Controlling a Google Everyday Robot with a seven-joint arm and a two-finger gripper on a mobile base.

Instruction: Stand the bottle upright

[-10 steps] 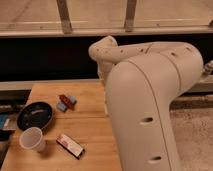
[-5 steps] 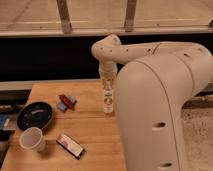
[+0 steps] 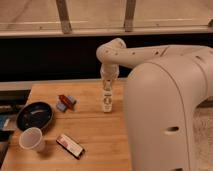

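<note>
The bottle (image 3: 106, 99) is slim and whitish with a pale label bearing dark marks. It is upright on the wooden table (image 3: 95, 132), near the table's middle right. My gripper (image 3: 108, 81) hangs straight down from the white arm (image 3: 165, 100), directly over the bottle's top and touching or very close to it. The arm's large white body fills the right side of the view and hides the table's right part.
A white paper cup (image 3: 32, 139) stands at the front left. A dark round pan (image 3: 34, 116) lies behind it. A small red and blue object (image 3: 66, 102) lies left of the bottle. A flat red and white packet (image 3: 70, 146) lies at the front.
The arm has swung clear to the right, uncovering the bottle, which stands upright under the gripper. Over the last half second the bottle has stayed in the same place.
</note>
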